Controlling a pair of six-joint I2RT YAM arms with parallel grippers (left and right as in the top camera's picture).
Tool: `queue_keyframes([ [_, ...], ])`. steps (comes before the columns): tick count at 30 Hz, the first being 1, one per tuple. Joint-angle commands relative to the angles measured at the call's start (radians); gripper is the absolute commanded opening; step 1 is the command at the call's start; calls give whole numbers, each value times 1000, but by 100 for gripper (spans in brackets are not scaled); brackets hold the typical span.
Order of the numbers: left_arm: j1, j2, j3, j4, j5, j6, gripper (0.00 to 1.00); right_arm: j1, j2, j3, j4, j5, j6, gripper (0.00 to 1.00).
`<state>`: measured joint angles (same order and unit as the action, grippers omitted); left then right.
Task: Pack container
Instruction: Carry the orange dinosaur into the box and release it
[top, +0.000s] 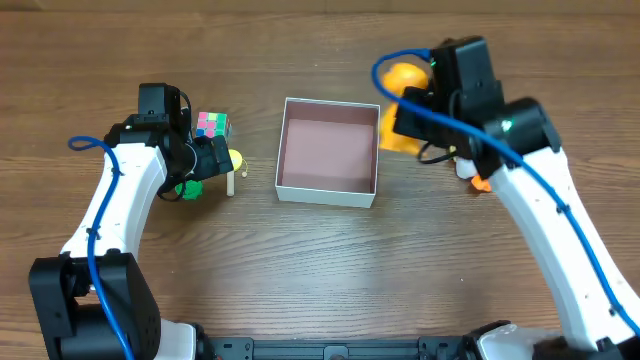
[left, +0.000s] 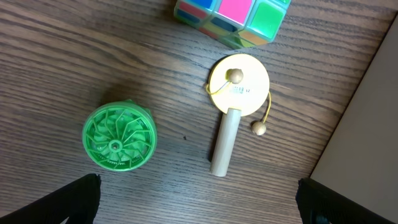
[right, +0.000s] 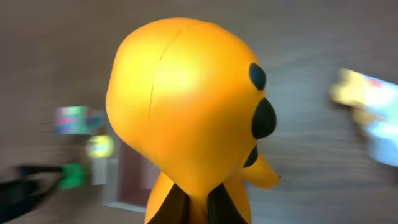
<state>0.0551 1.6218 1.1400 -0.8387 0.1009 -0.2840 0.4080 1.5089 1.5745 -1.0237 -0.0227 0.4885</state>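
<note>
Wood counter (top: 300, 260), container (top: 328, 150) at ctr, nothing in it yet. My right gripper (right: 198, 210) is clamped on orange toy (right: 186, 106), just beside container's right wall. Next, I reckon: carry over the rim & let go inside. My left gripper (left: 199, 208) is spread wide, holding nothing, above green wheel (left: 118, 137).

Orange toy (right: 186, 112) smooth, glossy – table (left: 93, 62) matt wood.

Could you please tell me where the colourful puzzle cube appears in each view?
Overhead: the puzzle cube sits left of the container.
Left wrist: top edge, right of centre.
Right wrist: likely the multicoloured blur at left.
Shared landmark: the yellow paddle drum beside it.
</note>
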Motion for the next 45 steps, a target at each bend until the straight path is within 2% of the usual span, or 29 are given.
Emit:
queue_keyframes([
  [1,8,9,22,2,0,19,100,115,57,-11,72,74,148,4],
  [7,8,9,22,2,0,18,100,216,245,-13,206,108,224,4],
  [12,8,9,22,2,0,19,100,225,396,-13,292,84,253,4],
  [18,8,9,22,2,0,18,100,225,480,-13,406,-8,251,4],
  [22,8,9,22,2,0,18,100,225,498,-13,427,-24,253,4],
  [26,8,9,22,1,0,18,100,225,500,-13,425,-24,252,10],
  [29,8,9,22,1,0,18,100,225,500,-13,419,-24,252,11],
  [30,8,9,22,2,0,19,100,225,500,-13,417,-24,253,13],
  [34,8,9,22,2,0,18,100,225,500,-13,412,-24,252,33],
  [43,8,9,22,1,0,18,100,225,500,-13,414,-24,241,33],
  [45,8,9,22,2,0,18,100,221,491,-6,408,-28,194,34],
])
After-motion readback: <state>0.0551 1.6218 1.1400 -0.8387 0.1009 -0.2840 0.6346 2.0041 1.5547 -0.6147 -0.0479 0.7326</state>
